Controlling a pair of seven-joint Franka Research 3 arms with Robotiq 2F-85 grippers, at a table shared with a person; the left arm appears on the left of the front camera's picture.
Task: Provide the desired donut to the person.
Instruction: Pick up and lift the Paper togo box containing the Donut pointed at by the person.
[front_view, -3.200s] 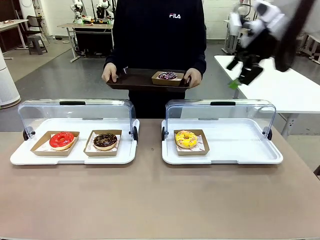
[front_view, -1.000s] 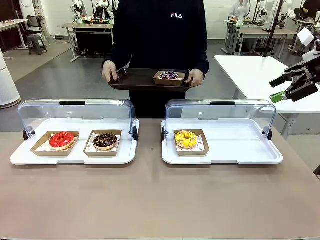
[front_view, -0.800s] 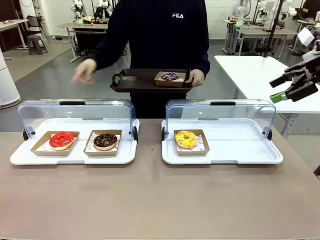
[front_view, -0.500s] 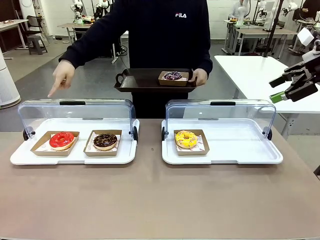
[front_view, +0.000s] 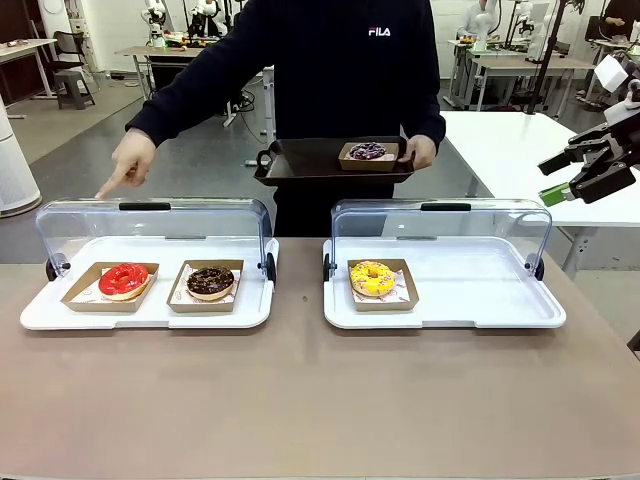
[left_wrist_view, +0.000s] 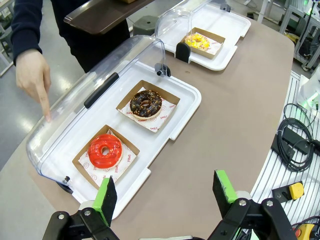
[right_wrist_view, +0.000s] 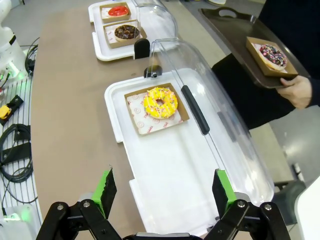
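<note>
Left lid (front_view: 150, 222) & right lid (front_view: 440, 222) tipped back, near side open; person's hand (front_view: 130, 162) just above left lid.

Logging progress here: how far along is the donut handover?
Done: a purple donut sits on the tray. In hand: the person's hand points toward the red donut. Left: the pick and handover; left gripper and right gripper are open and empty.

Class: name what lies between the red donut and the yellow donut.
In the front view, the chocolate donut sits beside the red donut; then comes a bare strip of table before the yellow donut.
</note>
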